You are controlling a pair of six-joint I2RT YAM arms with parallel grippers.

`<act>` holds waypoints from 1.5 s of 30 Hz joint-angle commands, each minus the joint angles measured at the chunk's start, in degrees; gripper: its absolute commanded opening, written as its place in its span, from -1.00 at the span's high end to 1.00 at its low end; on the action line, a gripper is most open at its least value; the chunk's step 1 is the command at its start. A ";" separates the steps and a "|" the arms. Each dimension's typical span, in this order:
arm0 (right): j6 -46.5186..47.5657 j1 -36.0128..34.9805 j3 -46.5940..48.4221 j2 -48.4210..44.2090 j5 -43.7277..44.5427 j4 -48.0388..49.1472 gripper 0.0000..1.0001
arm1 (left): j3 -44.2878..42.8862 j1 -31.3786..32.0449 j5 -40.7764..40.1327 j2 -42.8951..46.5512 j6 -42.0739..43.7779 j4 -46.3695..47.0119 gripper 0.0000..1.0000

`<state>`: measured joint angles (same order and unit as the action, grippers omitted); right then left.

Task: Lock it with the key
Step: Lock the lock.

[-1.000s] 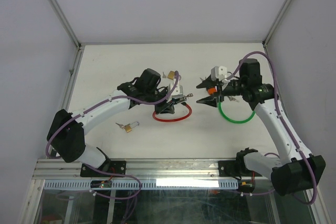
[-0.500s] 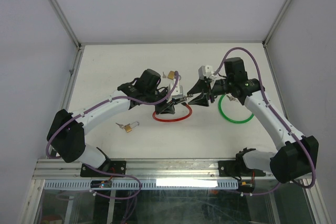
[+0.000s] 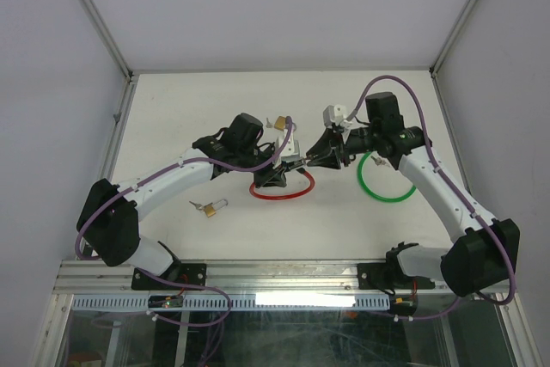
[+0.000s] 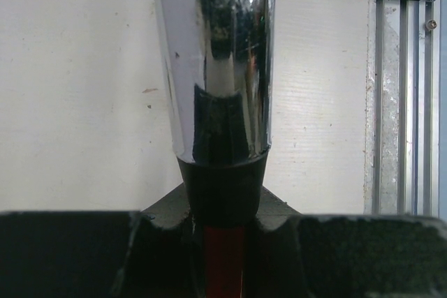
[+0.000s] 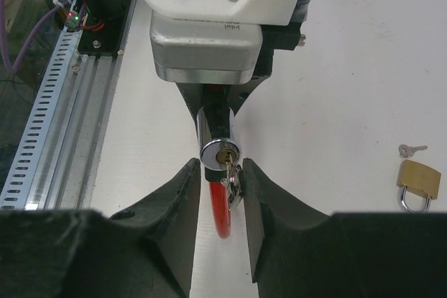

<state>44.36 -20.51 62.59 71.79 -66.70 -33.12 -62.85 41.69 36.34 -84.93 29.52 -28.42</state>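
The lock is a chrome cylinder (image 4: 216, 61) on a red cable (image 3: 281, 188) looped on the table. My left gripper (image 4: 225, 221) is shut on the black collar at the cylinder's base, holding it tilted up and pointing right. The key (image 5: 231, 176) sits in the keyhole on the cylinder's end face (image 5: 221, 151), its bow hanging down. My right gripper (image 5: 221, 171) faces that end, jaws on either side of the key. The right finger (image 5: 253, 193) touches the bow, and a gap stays on the left side. In the top view the two grippers meet nose to nose (image 3: 302, 162).
A green cable loop (image 3: 382, 180) lies under the right arm. A brass padlock (image 5: 418, 179) with a small key (image 5: 412, 149) beside it rests behind the left gripper. Another small padlock with a key (image 3: 209, 207) lies front left. The aluminium rail (image 4: 401, 102) edges the table.
My right arm has shifted slightly left at the end of the lock cylinder, its jaws narrowing around the key. The left arm has held still.
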 commanded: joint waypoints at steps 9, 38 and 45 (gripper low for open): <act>0.68 0.09 2.28 0.07 2.73 0.81 0.57 | 0.18 0.66 2.46 2.66 -0.08 2.30 1.00; 18.23 3.72 5.23 -7.66 8.81 -10.73 1.00 | -3.28 -0.95 20.90 -1.28 0.95 -3.65 1.00; 16.03 3.88 6.54 -8.14 12.92 -10.04 1.00 | -5.00 -2.22 27.02 -3.40 2.27 -6.83 1.00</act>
<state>60.29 -18.39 65.63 65.93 -62.13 -46.17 -66.70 40.64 54.43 -89.21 29.36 -28.97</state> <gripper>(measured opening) 0.023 0.151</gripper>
